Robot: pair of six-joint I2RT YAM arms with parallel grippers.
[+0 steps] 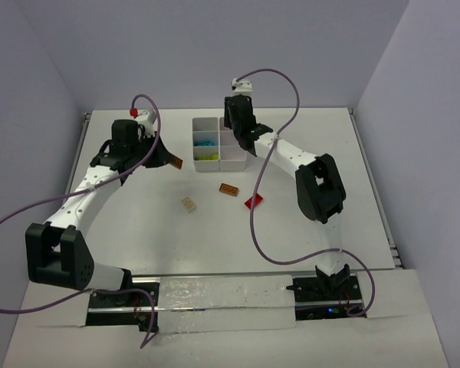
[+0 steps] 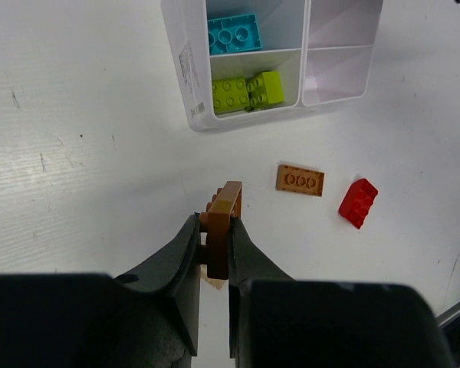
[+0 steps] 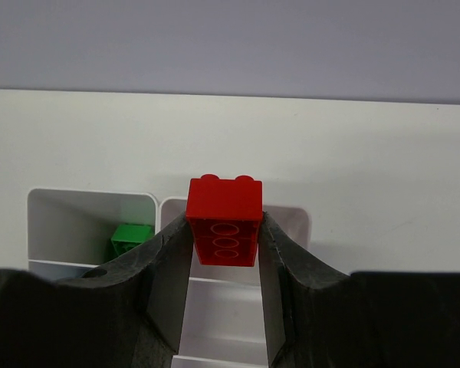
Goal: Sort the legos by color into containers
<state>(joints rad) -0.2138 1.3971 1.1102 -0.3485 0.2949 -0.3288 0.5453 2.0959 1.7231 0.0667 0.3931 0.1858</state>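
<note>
Top external view. The white six-compartment tray (image 1: 237, 162) sits at the far middle of the table (image 1: 138, 230). A cyan brick (image 1: 205, 142) and lime bricks (image 1: 208, 156) lie in its left column. The left gripper (image 1: 171, 160) hangs left of the tray, above the table, with an orange-brown brick (image 1: 177, 162) at its tip. The right gripper (image 1: 233, 116) is over the tray's far end; its fingertips can't be made out from here. Three pieces lie loose in front of the tray: an orange-brown plate (image 1: 228, 188), a tan brick (image 1: 188, 204) and a loose red brick (image 1: 254, 202), each apart from the others.

Left wrist view. The jaws are pinching the orange-brown brick on edge, with its studs facing left. It is held clear of the table, short of the tray's near left corner. The plate and the loose red brick lie to the right, near each other but not touching.

Right wrist view. The jaws are clamped on a gripped red brick (image 3: 224, 221), studs up and hollow underside toward the camera, above the tray's far compartments. A green brick (image 3: 130, 240) sits in the far left compartment.
</note>
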